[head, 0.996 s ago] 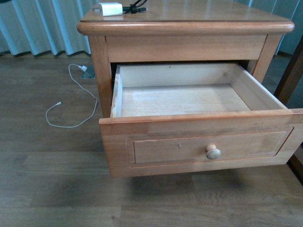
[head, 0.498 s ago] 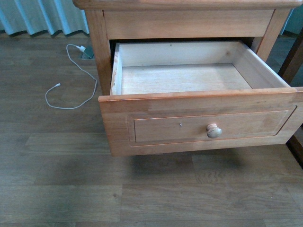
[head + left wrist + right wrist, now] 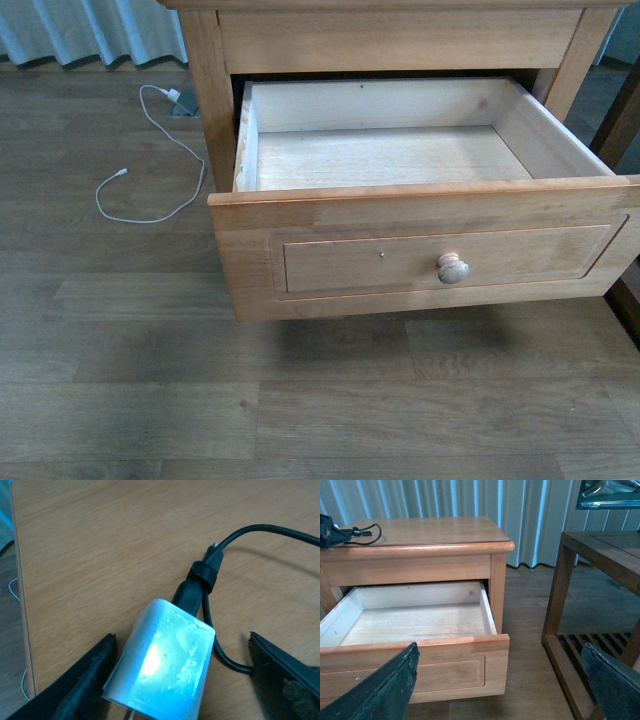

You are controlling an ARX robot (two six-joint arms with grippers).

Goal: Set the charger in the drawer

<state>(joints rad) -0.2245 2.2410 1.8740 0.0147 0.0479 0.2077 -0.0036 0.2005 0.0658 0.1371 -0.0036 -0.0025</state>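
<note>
Charger [image 3: 161, 672] gone from front view (left wrist: between spread fingers [image 3: 75, 685]).

The charger [image 3: 160, 670], a small white block washed out by glare, seems to lie flat on the wooden cabinet top [image 3: 100, 540], its black cable [image 3: 200, 580] plugged into 1 end. The drawer [image 3: 420, 215] stands pulled open, showing pale wood inside, with 1 round knob [image 3: 452, 268] on its panelled front.

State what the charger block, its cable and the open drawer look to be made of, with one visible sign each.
Charger: likely smooth white plastic; a bright glare sits on it. Cable: black, matte, probably rubbery sheath. Drawer: wood, grain showing; front light-brown with a slight sheen, inside pale, seemingly unfinished.
</note>
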